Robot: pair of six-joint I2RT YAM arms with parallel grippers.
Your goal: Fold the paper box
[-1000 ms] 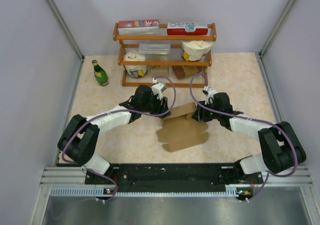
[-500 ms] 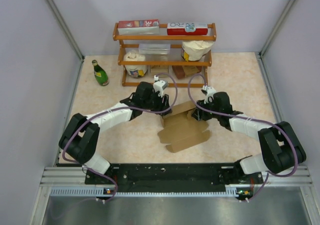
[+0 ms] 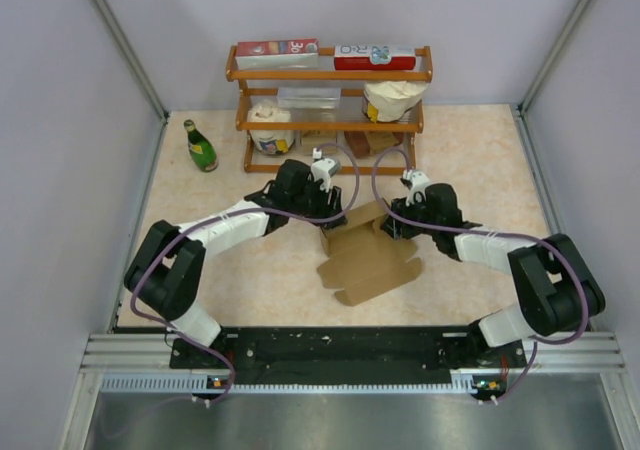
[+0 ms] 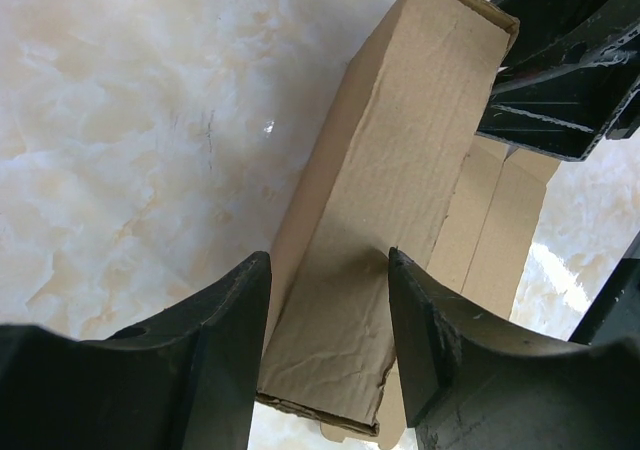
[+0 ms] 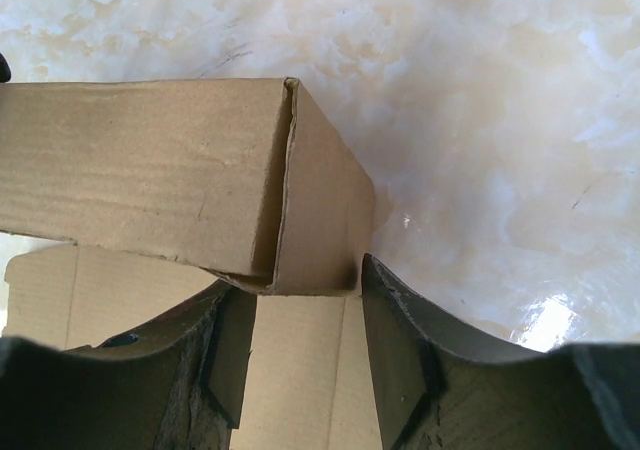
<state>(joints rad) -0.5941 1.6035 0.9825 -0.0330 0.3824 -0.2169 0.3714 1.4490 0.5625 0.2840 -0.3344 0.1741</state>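
So the big beige marble-look worktop (image 3: 480,160) has a wooden shelf rack (image 3: 330,74) behind both tools, stacked with cartons and tubs, none of it part of the job. The thing that matters is the plain brown die-cut cardboard paper box (image 3: 365,260), sitting right between the two tools and only half formed. One long wall is folded up into a hollow strip, and the rest of the sheet lies flat on the side of the tools nearest the arm bases. That raised strip's long axis runs from one tool straight across to the other, with the right end sitting a bit further back. The left tool (image 4: 328,262) is at about half width and straddles the strip's left end, and the cardboard fills the gap, so it looks clamped on. The right tool (image 5: 300,278) does the same at the other end, its fingers pinching the strip's end right at the corner. Neither arm is nearer, each has its own end. My guess is the next fold has to bring the flat flaps up toward that held wall. Off beyond the left tool stands a small green glass bottle (image 3: 200,146), well clear.
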